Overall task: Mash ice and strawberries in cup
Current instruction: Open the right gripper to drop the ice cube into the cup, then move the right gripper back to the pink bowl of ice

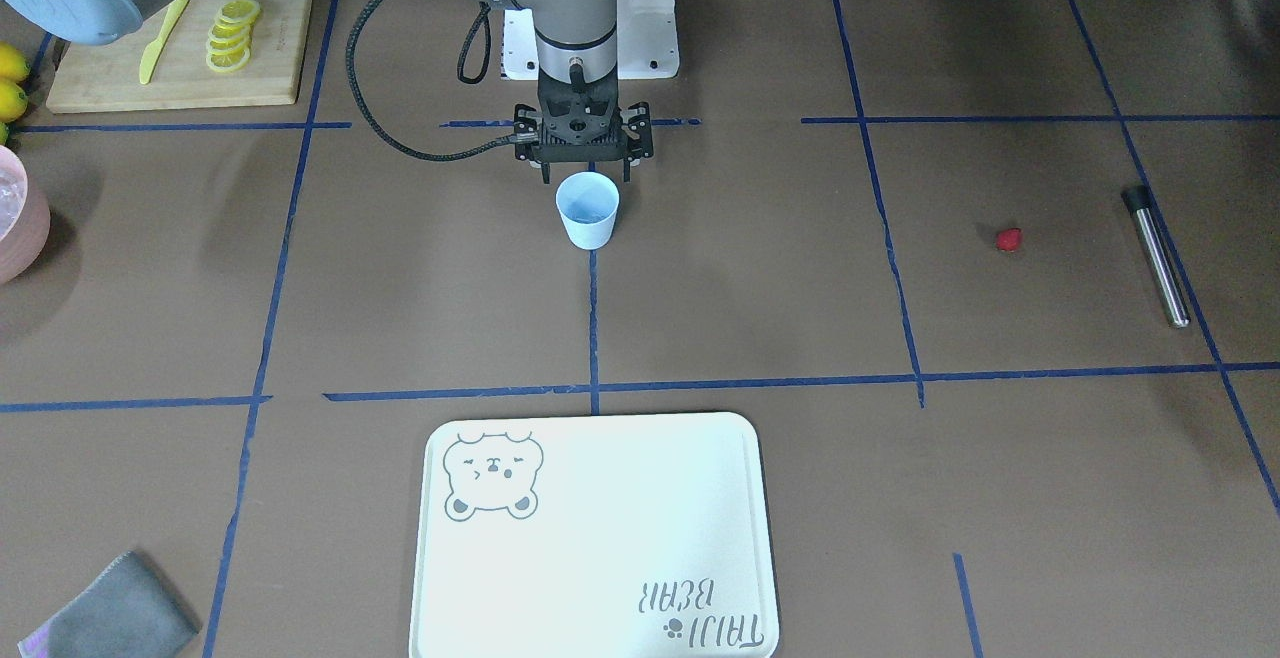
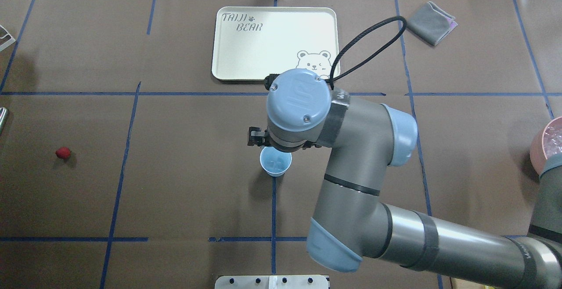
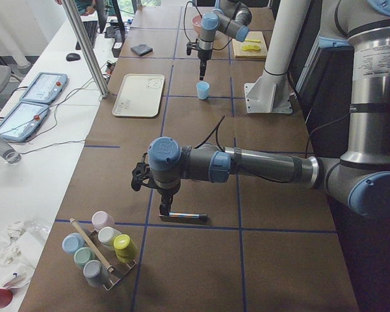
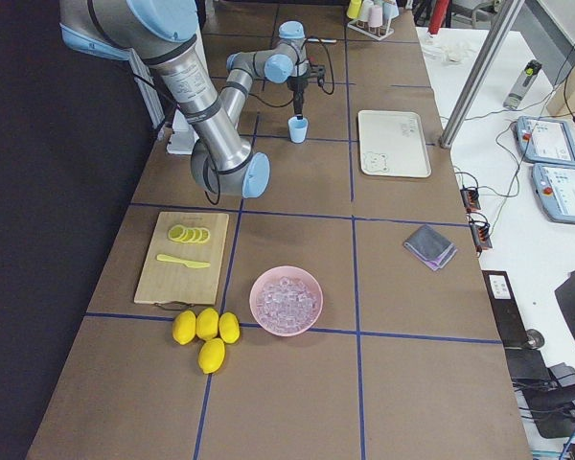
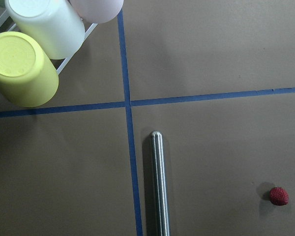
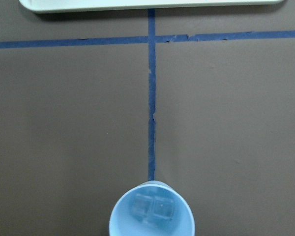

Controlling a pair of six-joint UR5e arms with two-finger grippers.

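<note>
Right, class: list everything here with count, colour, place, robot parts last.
cup: 1, light blue, table centre
ice: 2, clear, inside the cup
strawberry: 1, red, robot's left
metal rod: 1, silver, beyond the strawberry
tray: 1, pale, opposite the robot
cutting board: 1, wooden, robot's right
lemon slices: several, yellow, on the board
knife: 1, yellow, on the board
lemons: 4, yellow, beside the board
bowl: 1, pink, near the lemons
cloth: 1, grey, robot's far right
rack cups: about six, pastel, left end
right gripper: 1, black, open above cup
left gripper: 1, black, over metal rod
</note>
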